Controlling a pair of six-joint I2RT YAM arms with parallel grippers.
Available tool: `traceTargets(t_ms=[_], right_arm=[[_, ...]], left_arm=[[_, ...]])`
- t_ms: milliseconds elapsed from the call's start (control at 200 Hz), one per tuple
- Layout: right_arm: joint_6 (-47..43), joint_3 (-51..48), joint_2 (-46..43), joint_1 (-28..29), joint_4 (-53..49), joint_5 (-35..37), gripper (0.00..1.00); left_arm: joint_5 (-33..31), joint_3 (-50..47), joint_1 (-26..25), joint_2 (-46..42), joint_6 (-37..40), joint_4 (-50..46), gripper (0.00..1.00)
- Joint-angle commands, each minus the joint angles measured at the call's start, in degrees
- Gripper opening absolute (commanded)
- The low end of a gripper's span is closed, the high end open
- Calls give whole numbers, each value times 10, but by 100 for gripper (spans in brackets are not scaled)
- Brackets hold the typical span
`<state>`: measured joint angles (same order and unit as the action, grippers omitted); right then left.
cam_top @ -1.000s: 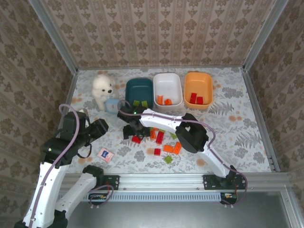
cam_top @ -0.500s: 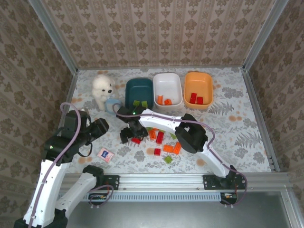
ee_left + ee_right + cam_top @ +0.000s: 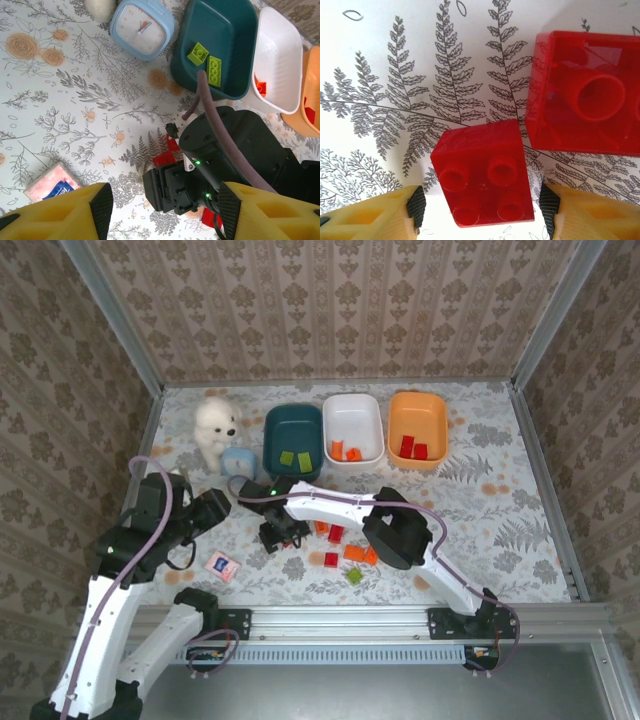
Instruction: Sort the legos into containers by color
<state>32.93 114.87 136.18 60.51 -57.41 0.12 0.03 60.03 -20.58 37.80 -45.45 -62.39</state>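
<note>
A square red lego (image 3: pixel 482 175) lies studs-up on the table between the fingers of my right gripper (image 3: pixel 479 207), which is open with a narrow gap on each side. A second red lego (image 3: pixel 585 92) lies upside down just beyond it. From above, the right gripper (image 3: pixel 283 536) is low at the left end of the loose pile: red (image 3: pixel 336 533), orange (image 3: pixel 354 552) and green (image 3: pixel 354 576) legos. The teal tub (image 3: pixel 272 440) holds two green legos (image 3: pixel 287 458), the white tub (image 3: pixel 355 420) orange ones, the orange tub (image 3: pixel 420 412) red ones. My left gripper (image 3: pixel 212 508) hovers open and empty.
A white plush dog (image 3: pixel 215 425) and a light-blue clock (image 3: pixel 237 462) stand left of the teal tub. A pink-and-white card (image 3: pixel 221 565) lies near the front left. Metal-framed walls ring the table. The left wrist view looks down on the right arm's wrist (image 3: pixel 210 145).
My right gripper has shifted toward the near edge and come down around the red lego at the pile's left end. The left arm has barely moved.
</note>
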Motion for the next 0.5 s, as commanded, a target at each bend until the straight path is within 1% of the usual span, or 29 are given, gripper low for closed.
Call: traceTargets(t_ms=[0, 100, 205, 340, 430, 495], right_arm=[[-10, 21, 32, 1, -35, 56, 64], [-13, 40, 42, 4, -40, 69, 59], [-16, 47, 48, 4, -39, 71, 52], [-22, 47, 50, 4, -34, 76, 42], [-25, 49, 49, 4, -29, 78, 39], [-29, 52, 48, 4, -28, 78, 34]], left_arm=[[30, -11, -1, -40, 3, 6, 63], [63, -22, -1, -76, 1, -6, 65], [87, -23, -1, -109, -4, -48, 65], [71, -3, -1, -142, -5, -105, 67], [67, 3, -1, -143, -2, -110, 67], [76, -1, -1, -138, -2, -104, 67]])
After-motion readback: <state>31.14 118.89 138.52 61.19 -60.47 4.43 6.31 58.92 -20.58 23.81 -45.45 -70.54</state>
